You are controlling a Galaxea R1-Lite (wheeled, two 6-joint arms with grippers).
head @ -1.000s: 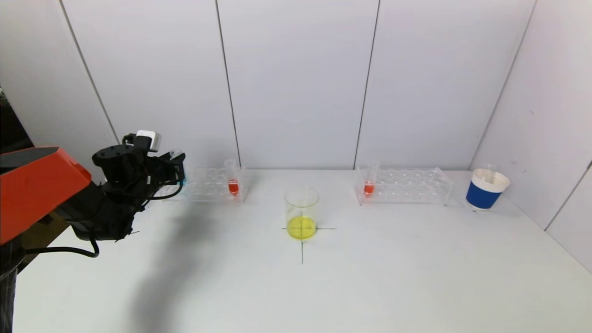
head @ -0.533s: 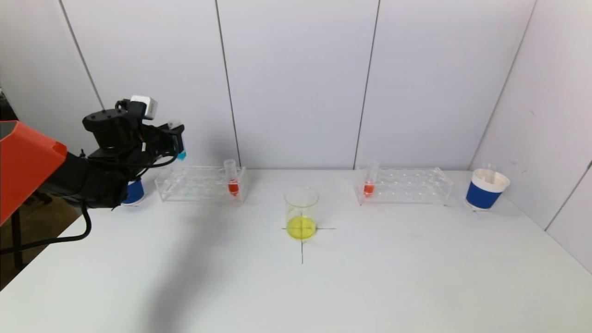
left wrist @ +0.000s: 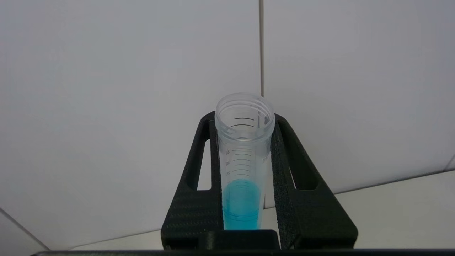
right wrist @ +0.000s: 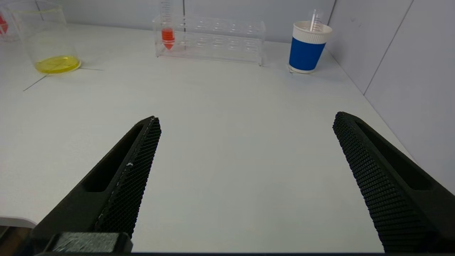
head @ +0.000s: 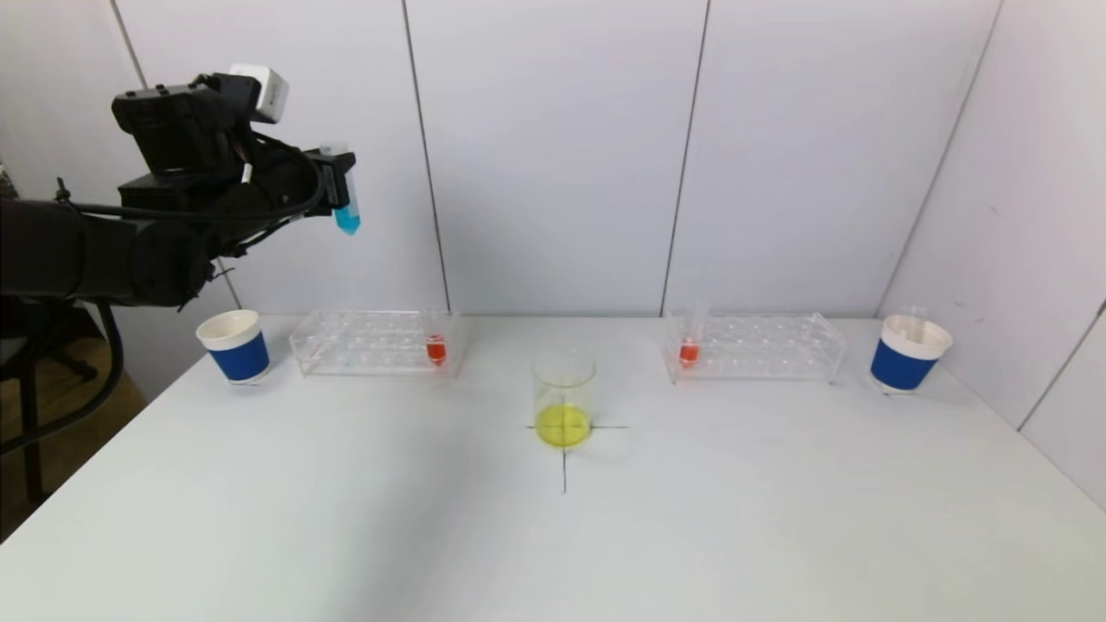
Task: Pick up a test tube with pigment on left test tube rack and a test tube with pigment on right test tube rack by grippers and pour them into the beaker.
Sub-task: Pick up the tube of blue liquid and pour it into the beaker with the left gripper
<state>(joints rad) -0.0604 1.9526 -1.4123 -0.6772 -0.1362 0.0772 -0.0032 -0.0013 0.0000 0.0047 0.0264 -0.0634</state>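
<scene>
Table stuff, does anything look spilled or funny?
Nothing spilled. The left gripper holds a blue-pigment tube upright, high above the left rack. The beaker already has yellow liquid.

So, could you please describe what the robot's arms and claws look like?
The left arm is black, with loose black cables looping along it and a small white-grey box on top of the wrist. The left claw has two flat black fingers with long slot cut-outs. The right claw has tapering black fingers with fine mesh-textured inner pads.

White table [head: 346, 536] (grey panelled walls [head: 553, 155])
</scene>
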